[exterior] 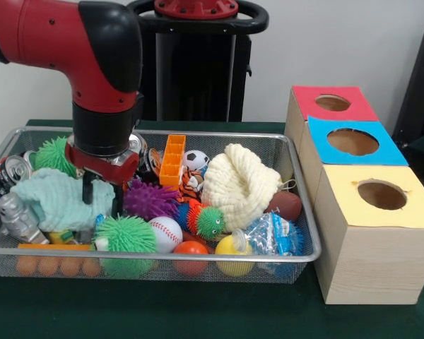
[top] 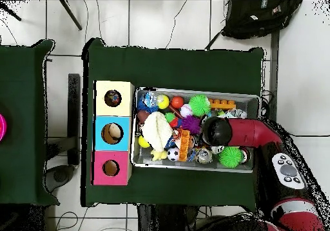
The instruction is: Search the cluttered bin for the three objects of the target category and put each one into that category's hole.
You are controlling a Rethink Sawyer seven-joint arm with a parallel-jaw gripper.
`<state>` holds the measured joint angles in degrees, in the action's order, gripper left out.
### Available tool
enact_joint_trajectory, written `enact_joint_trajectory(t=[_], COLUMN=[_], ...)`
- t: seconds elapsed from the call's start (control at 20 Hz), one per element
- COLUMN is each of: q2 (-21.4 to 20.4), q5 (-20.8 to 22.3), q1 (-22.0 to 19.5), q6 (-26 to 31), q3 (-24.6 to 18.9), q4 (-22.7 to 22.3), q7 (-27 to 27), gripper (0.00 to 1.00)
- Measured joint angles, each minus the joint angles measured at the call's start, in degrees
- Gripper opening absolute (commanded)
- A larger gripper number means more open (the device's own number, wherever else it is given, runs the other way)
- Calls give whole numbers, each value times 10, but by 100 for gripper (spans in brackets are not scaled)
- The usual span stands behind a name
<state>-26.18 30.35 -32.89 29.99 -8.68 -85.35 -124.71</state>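
Observation:
The wire mesh bin point(exterior: 198, 258) stands on the green table, full of toys; it also shows in the overhead view point(top: 193, 91). My gripper point(exterior: 103, 197) is open, low in the bin's left part, with its dark fingers point(exterior: 88, 189) at the right end of a mint knitted cloth point(exterior: 53, 201). A purple spiky ball point(exterior: 150, 200) and a green spiky ball point(exterior: 126, 235) lie just beside it. The yellow-surround hole point(exterior: 381, 194) tops the nearest wooden box right of the bin; from overhead point(top: 113, 99) something dark shows inside it. The arm's wrist point(top: 217, 131) hides the gripper from overhead.
Blue-surround point(exterior: 352, 141) and red-surround point(exterior: 332, 102) holes sit behind the yellow one. The bin also holds a cream knit hat point(exterior: 240, 185), a baseball point(exterior: 166, 233), an orange ball point(exterior: 191, 248), a yellow ball point(exterior: 233, 247), a brown football point(exterior: 286, 205), an orange block point(exterior: 172, 159), cans point(exterior: 10, 171) and a silver figure point(exterior: 15, 215).

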Motion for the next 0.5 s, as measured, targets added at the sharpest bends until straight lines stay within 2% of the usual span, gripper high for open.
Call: enact_joint_trajectory(t=[0.4,0.45,0.5], q2=[-1,-1,-1], q5=[0,1,1], q1=[4,7,7], q6=[0,0,0], q3=[12,18,19], q4=[-1,-1,-1], q7=[0,0,0], gripper=[100,0,0])
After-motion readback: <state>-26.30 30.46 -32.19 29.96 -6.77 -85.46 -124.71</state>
